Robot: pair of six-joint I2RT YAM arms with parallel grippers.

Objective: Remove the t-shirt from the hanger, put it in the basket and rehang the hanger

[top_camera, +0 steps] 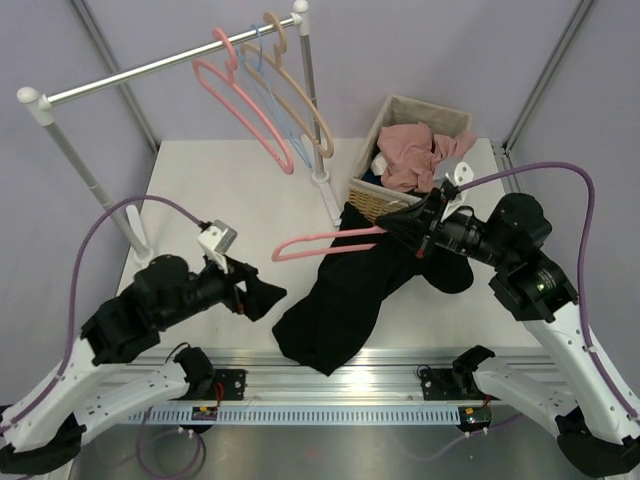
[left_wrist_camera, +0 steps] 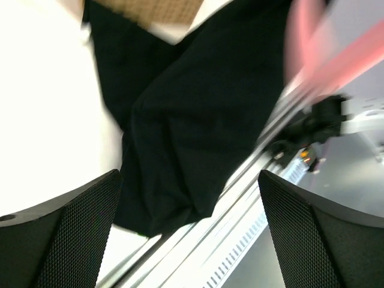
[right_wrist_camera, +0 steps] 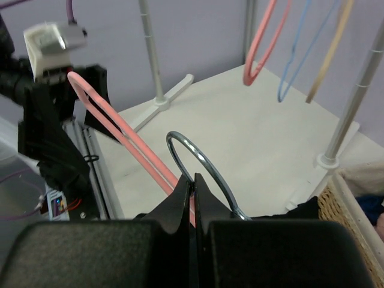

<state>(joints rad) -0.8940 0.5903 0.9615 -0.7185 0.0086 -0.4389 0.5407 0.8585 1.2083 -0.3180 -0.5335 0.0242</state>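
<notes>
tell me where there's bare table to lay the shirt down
Widest bare patch: the table between the rack's feet, ahead of the left arm. Crowded on the right arm's side: t-shirt, hanger, basket.

A clothes rail [top_camera: 170, 65] stands at 11 o'clock on the white table [top_camera: 225, 195]. A thick pink hanger [top_camera: 258, 103], a blue one and a tan one [top_camera: 306, 108] hang on it. At 1 o'clock, a woven basket [top_camera: 372, 197] holds a pink cloth [top_camera: 412, 155].

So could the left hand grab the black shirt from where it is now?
Probably yes. The left hand is open and points at the shirt, which droops close in front of it with nothing between. The right hand grips the hanger.
</notes>
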